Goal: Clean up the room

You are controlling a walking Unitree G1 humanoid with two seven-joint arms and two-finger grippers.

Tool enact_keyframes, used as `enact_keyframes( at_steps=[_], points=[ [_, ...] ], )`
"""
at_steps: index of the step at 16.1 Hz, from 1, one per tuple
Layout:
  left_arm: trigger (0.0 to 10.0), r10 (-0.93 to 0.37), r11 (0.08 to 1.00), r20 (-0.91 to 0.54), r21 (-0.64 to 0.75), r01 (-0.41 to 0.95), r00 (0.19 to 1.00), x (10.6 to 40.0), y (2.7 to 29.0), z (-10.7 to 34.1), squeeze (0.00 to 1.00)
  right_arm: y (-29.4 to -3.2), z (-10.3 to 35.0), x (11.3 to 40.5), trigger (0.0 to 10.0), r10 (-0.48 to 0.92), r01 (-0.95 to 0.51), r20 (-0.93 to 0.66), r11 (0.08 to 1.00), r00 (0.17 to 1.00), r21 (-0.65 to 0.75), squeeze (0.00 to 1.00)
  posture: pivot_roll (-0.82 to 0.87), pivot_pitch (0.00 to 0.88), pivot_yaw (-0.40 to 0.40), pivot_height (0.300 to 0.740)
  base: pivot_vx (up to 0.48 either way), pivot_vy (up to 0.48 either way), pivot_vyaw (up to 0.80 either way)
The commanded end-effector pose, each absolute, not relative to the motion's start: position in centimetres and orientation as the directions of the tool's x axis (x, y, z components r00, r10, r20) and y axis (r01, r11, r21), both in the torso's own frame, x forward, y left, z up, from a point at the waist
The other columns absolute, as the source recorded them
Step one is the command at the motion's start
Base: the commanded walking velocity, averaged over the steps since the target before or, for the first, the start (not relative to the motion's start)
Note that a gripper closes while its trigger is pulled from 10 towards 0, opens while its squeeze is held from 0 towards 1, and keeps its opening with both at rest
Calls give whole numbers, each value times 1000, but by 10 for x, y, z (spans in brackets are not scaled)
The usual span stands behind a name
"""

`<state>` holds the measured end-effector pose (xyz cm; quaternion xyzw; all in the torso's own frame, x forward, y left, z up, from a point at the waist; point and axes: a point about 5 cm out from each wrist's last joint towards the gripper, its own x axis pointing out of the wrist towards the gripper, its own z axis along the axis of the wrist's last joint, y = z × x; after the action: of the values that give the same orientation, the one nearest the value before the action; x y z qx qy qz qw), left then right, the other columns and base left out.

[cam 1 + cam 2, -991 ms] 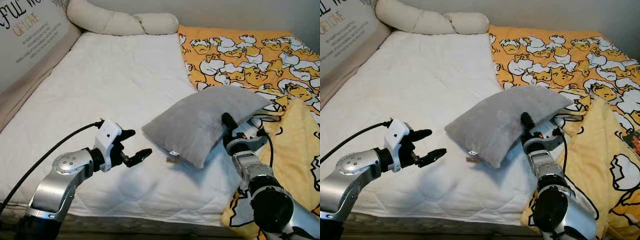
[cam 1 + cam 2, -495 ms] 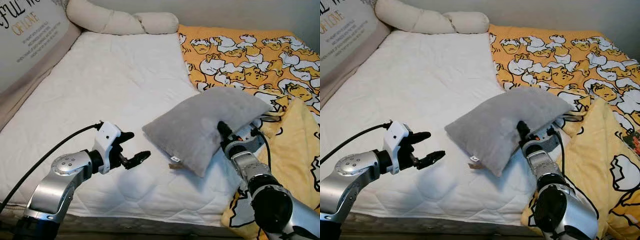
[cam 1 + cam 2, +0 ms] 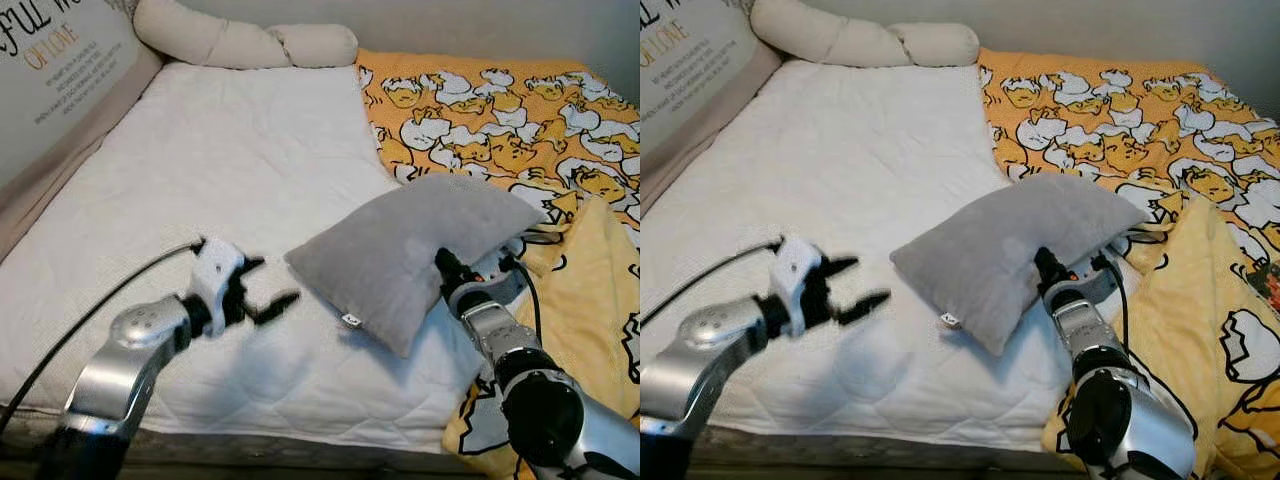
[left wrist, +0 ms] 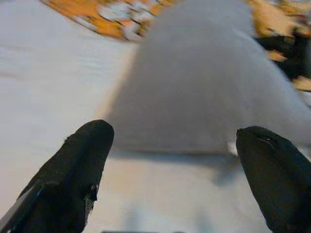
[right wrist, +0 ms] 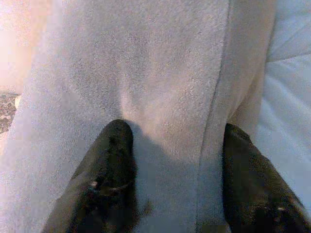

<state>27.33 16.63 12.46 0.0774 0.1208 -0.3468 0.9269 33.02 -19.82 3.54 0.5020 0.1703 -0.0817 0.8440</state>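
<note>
The right tool [image 3: 441,263] is clenched on the near edge of the grey pillow [image 3: 410,245], lifting that side so the pillow tilts above the white mattress [image 3: 200,170] beside the yellow duck blanket [image 3: 500,120]. The left tool [image 3: 268,288], fingers spread and released, hovers just left of it, probably ready to support.
</note>
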Motion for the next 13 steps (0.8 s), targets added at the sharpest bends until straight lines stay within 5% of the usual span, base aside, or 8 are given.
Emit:
enact_keyframes(
  at_steps=[1,6,9,13],
  points=[
    [10000,-580,779,-270,92,620,769,277,172,127,0,-192,34,330,0,54,316,-391,494,919,810,0,25,0,-40,740,0,0,0],
    [10000,-550,803,-237,116,585,801,279,175,130,0,-190,34,331,0,63,303,-388,513,920,803,0,26,0,-41,740,0,0,0],
    [10000,-447,876,-94,156,456,890,291,186,144,0,-190,40,336,0,53,303,-381,511,923,805,0,24,0,-41,740,0,0,0],
    [10000,-484,867,-145,52,495,863,286,201,147,0,-183,74,360,0,87,174,-277,589,957,789,0,26,0,-38,740,0,0,0]
  ],
)
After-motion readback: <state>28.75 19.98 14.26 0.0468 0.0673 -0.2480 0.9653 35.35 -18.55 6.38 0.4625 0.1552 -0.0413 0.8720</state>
